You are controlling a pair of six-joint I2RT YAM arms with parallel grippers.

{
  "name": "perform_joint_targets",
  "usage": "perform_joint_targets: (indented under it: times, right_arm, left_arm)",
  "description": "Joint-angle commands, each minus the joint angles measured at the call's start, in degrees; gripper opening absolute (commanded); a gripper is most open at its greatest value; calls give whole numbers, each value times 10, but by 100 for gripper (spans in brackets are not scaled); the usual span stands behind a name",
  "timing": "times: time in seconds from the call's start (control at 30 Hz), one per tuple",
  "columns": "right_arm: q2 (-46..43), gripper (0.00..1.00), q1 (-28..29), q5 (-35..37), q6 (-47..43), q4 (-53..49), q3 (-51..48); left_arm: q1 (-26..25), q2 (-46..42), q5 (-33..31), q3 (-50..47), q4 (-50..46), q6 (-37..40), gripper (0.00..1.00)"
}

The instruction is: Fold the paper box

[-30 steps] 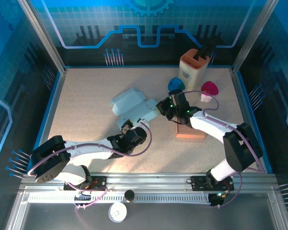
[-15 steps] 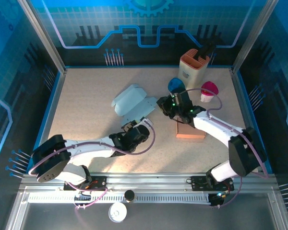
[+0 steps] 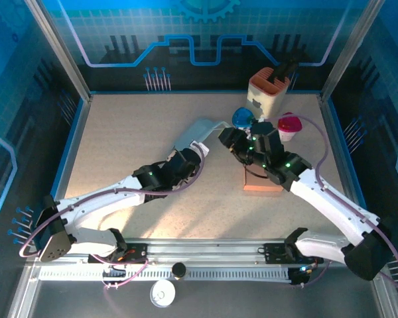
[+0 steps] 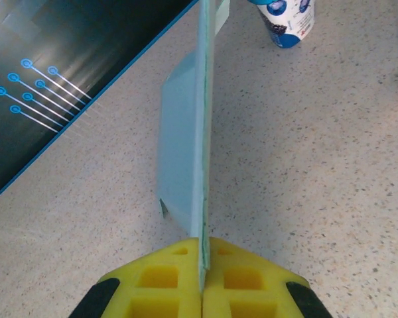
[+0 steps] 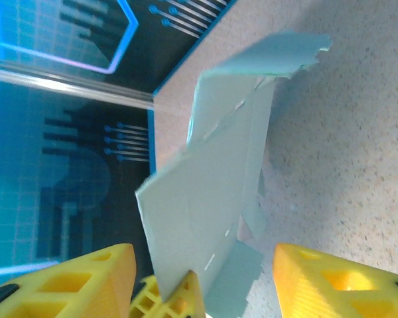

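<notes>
Speckled tabletop (image 3: 119,139): over its middle, nearer the far edge, the paper box (image 3: 198,132) is held on edge, pinched flat in the left end effector (image 4: 202,265). Right end effector (image 3: 227,140) gapes around it (gripping nothing). So slim a pinch could slip, or a fold miss its score.

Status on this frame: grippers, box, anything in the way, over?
Left gripper shut on paper box edge. Right gripper open, sheet between its fingers. Box not yet folded into shape. Blue cup beyond the sheet, apart from it.

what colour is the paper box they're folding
Pale blue-green paper box; it shows best in the right wrist view.
</notes>
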Motion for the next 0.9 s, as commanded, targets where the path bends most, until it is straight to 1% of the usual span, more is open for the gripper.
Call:
perform_joint_targets:
  times: [0.0,0.13,0.37,0.47,0.57,0.63,0.7,0.8,0.87]
  right_arm:
    - [20,57,32,36,-6,-23,41]
    - [47,58,47,39,-2,-19,65]
    - [84,57,44,26,15,3,70]
    - [98,55,40,15,24,16,73]
    - [108,49,35,3,30,31,75]
    - [112,47,34,3,29,31,79]
    - [117,43,34,1,31,33,80]
    - [120,36,32,-4,40,45,71]
    - [120,27,30,-8,47,53,65]
  left_arm:
    - [3,19,19,33,-73,-18,0]
    - [3,22,16,49,-83,-22,0]
    - [-1,24,22,65,-81,-21,0]
    - [-5,22,22,64,-71,-16,0]
    - [-11,22,21,62,-64,-8,0]
    - [-13,25,17,64,-64,-4,0]
    - [-15,26,15,64,-63,-2,0]
    - [-18,29,11,65,-61,0,0]
    - [-20,30,10,67,-60,3,0]
